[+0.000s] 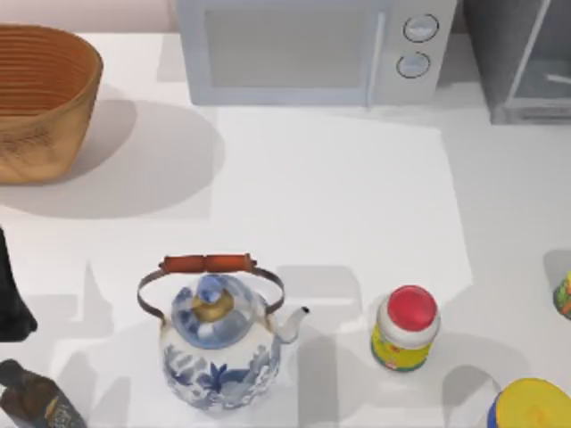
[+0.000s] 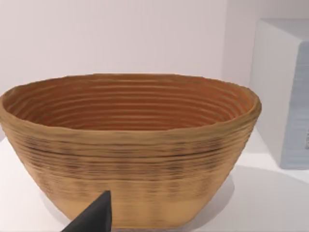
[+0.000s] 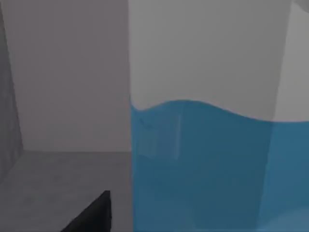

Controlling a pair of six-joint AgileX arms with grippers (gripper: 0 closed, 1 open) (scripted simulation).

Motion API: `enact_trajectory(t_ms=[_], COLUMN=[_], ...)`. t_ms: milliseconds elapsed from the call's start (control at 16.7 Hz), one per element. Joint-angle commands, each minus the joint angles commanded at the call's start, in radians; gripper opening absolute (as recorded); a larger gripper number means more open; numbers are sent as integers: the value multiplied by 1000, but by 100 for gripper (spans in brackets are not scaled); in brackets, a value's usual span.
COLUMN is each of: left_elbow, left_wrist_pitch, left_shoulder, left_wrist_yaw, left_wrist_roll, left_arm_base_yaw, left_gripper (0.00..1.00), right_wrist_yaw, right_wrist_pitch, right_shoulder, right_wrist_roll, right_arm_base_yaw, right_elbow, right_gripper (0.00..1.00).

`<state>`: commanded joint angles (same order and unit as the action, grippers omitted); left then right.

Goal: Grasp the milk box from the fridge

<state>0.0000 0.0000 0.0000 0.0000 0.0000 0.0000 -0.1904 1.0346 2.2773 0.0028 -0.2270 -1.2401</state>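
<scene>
The fridge (image 1: 522, 62) is the dark grey cabinet with a pale frame and a glassy panel at the table's back right corner. In the right wrist view its grey inner wall (image 3: 63, 87) and floor surround the milk box (image 3: 207, 164), which stands very close, light blue below and pale white above. One dark fingertip (image 3: 94, 212) of my right gripper sits just beside the carton's near edge, apart from it. My left arm (image 1: 11, 294) rests at the table's left edge. Its dark fingertip (image 2: 94, 217) points at the basket.
A woven basket (image 1: 40, 98) stands back left and a white microwave (image 1: 312, 49) back centre. Near the front are a blue-and-white teapot (image 1: 219, 343), a yellow jar with a red cap (image 1: 406, 330), a dark bottle (image 1: 36, 397) and a yellow-lidded blue container (image 1: 531, 406).
</scene>
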Motion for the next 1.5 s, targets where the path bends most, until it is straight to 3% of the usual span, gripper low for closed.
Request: enact_trajectory(t_ms=[240,480,1260,1500], left_elbow=[0,0,0,0], left_wrist_pitch=[0,0,0,0], left_shoulder=[0,0,0,0], left_wrist_yaw=[0,0,0,0], left_wrist_roll=[0,0,0,0], left_arm_base_yaw=[0,0,0,0], left_gripper=[100,100,100,100], right_wrist_yaw=[15,16,16,16], right_wrist_pitch=[-70,-74,-74,-74], right_shoulder=[66,70,70,70], right_wrist_roll=[-1,-1,-1,-1], right_arm_base_yaw=[14,15,15,15], right_elbow=[-132,-139,-139,-139], right_gripper=[100,100,2,0])
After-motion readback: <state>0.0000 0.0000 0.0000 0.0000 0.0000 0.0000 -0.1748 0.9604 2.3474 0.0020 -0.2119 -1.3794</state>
